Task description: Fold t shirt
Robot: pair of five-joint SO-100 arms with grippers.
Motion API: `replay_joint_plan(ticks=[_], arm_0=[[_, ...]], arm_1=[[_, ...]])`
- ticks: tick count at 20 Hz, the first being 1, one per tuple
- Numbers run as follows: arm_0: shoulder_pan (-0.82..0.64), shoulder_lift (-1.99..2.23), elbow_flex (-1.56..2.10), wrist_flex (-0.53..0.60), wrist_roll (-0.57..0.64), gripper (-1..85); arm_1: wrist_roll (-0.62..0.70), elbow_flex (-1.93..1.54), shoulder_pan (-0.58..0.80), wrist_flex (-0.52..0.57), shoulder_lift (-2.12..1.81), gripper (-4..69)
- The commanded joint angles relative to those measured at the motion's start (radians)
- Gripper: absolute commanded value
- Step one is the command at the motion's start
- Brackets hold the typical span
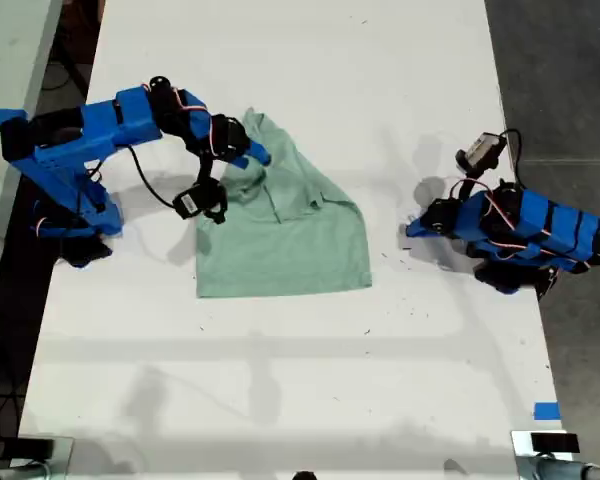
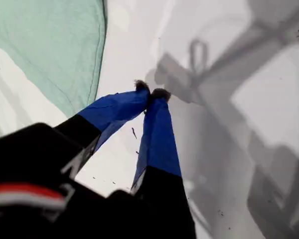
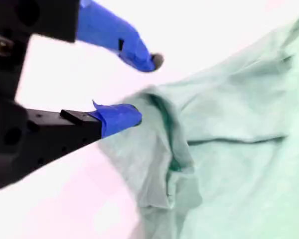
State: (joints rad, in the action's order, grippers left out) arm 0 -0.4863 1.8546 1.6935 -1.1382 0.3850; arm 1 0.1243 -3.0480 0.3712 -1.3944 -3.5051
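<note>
Exterior view: t shirt (image 1: pixel 285 235) mid-table, part folded, upper portion bunched over the body, lower edge flat; second gripper (image 3: pixel 139 89) parted at the crumpled fold, holding nothing; first gripper (image 2: pixel 152 93) pinched closed on nothing, well apart; squaring and further folds outstanding.

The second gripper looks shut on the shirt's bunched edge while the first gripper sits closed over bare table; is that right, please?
Not quite. In the second wrist view my second gripper is open, its jaws spread beside the bunched edge of the t shirt and holding nothing. The rest stands: the first wrist view shows my first gripper closed over the bare table.
</note>
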Motion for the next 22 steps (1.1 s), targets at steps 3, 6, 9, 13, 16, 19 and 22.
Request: replay_joint_plan(ticks=[3,6,9,13,16,19,22], arm_0=[[-0.114,0.044,-0.233,-0.181,0.026,-0.1],[-0.156,0.414,-0.021,-0.187,0.051,-0.1],[0.11,0.994,0.601,0.067,-0.095,-0.1],[0.333,1.684,1.425,0.276,-0.272,-0.1],[0.298,1.753,1.532,0.245,-0.232,-0.1],[0.296,1.75,1.529,0.224,-0.233,-0.1],[0.288,1.75,1.529,0.219,-0.233,-0.1]], arm_1=[[0.014,-0.038,-0.017,0.023,-0.006,2.2],[0.014,-0.038,-0.017,0.023,-0.006,2.2],[0.015,-0.038,-0.02,0.021,-0.006,2.2],[0.026,-0.038,-0.014,0.029,-0.006,2.2],[0.026,-0.041,-0.011,0.031,-0.006,2.2],[0.02,-0.041,-0.008,0.029,-0.006,2.2],[0.012,-0.041,-0.008,0.028,-0.006,2.2]])
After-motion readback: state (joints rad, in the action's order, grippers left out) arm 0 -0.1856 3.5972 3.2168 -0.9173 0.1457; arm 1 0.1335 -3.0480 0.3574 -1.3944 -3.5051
